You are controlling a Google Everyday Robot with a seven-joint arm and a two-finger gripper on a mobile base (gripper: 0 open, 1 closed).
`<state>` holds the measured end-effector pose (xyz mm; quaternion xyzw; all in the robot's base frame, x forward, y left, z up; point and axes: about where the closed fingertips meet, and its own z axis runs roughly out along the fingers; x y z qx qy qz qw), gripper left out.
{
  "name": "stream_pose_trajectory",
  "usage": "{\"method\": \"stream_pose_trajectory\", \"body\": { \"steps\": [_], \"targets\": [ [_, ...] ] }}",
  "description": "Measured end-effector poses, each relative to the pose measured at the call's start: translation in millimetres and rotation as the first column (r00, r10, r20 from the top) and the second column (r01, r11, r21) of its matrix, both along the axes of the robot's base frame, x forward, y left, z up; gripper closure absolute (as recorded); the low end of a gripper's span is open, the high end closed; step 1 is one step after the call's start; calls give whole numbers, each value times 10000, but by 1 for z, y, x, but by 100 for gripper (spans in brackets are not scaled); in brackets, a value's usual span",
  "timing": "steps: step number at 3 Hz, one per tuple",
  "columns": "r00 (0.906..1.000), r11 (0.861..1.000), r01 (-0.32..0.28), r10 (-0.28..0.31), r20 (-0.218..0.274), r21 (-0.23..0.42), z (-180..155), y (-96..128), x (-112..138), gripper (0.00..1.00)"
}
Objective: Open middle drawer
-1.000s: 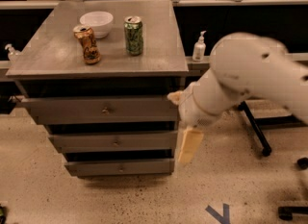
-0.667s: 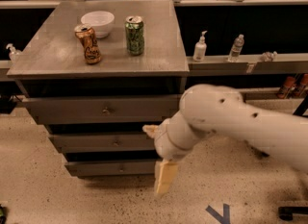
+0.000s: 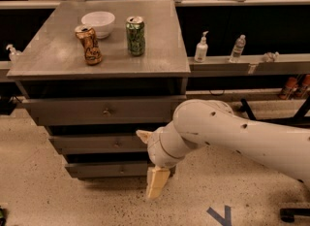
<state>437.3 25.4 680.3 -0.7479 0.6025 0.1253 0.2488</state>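
The grey cabinet (image 3: 160,65) has three stacked drawers. The middle drawer (image 3: 92,143) is pushed in, with its small round knob (image 3: 116,144) showing at the centre of its front. My gripper (image 3: 156,180), cream-coloured at the end of the thick white arm (image 3: 232,135), hangs in front of the right ends of the middle and bottom drawers, to the right of and below the knob. It covers the right end of the middle drawer's front. Nothing is seen held in it.
On the cabinet top stand a white bowl (image 3: 98,23), a brown can (image 3: 89,44) and a green can (image 3: 135,36). The top drawer (image 3: 72,112) and bottom drawer (image 3: 101,169) are pushed in. Bottles (image 3: 201,48) sit on a ledge to the right. A chair base (image 3: 293,214) is at lower right.
The arm has swung left and downward across the cabinet's right side, bringing the gripper from beside the drawers to in front of their right ends. The drawers have not moved.
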Motion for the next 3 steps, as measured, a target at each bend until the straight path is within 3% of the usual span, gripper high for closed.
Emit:
{"method": "stream_pose_trajectory", "body": {
  "steps": [1,2,3],
  "targets": [
    [9962,9956,-863,858,131,354,-28,27,14,0],
    [9722,9749,-2196,2154,918,374,-109,67,43,0],
    [9463,9625,-2655,2491,2061,558,-153,92,79,0]
  ]
}}
